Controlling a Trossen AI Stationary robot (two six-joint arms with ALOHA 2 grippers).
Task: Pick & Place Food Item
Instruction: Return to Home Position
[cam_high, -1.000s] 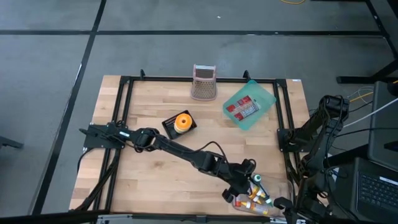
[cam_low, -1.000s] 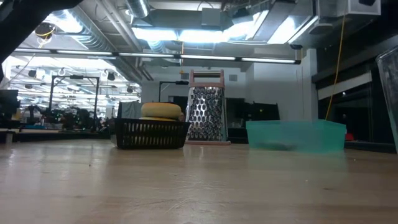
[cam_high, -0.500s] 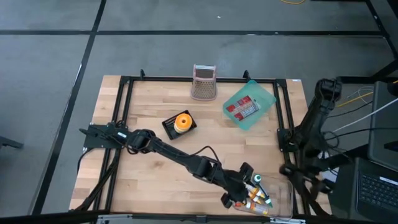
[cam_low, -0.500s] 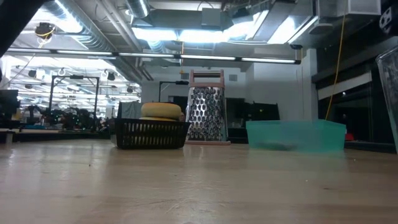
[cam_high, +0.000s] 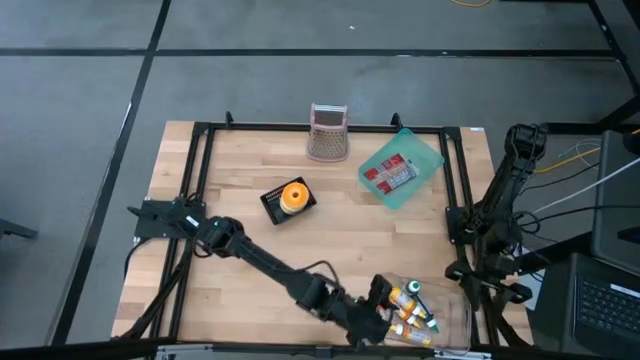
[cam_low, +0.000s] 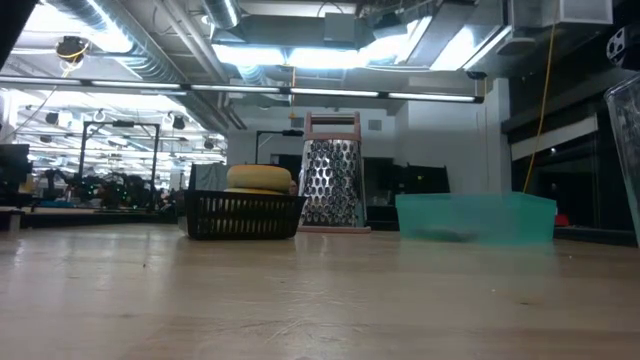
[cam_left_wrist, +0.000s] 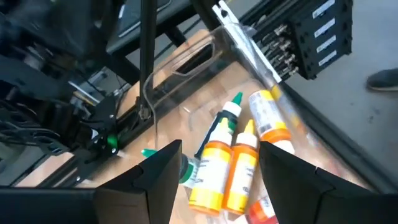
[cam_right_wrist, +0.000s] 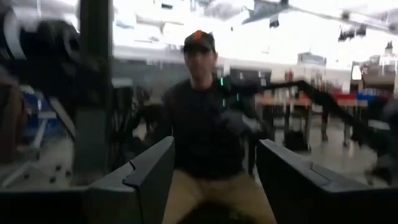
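Several orange squeeze bottles (cam_left_wrist: 230, 168) with white labels and green or orange caps lie on their sides in a clear plastic bin (cam_high: 445, 315) at the table's near right corner. My left gripper (cam_left_wrist: 217, 186) is open and hovers just above and short of the bottles, slanting down; in the high view it (cam_high: 382, 302) sits at the bin's left side near the front edge. My right gripper (cam_right_wrist: 214, 183) is open, with nothing between its fingers. It is drawn back beyond the table's right edge and faces the room.
A black basket (cam_high: 288, 200) holding an orange-yellow round item stands mid-table. A metal grater (cam_high: 328, 132) stands at the far edge. A teal container (cam_high: 402, 168) with red packets is at the far right. A person (cam_right_wrist: 208, 124) stands in the room beyond.
My left arm has swung toward the table's near edge and a little left, and its gripper has turned, staying open beside the bottles. My right arm has folded back and down off the table's right side. Nothing on the table has moved.
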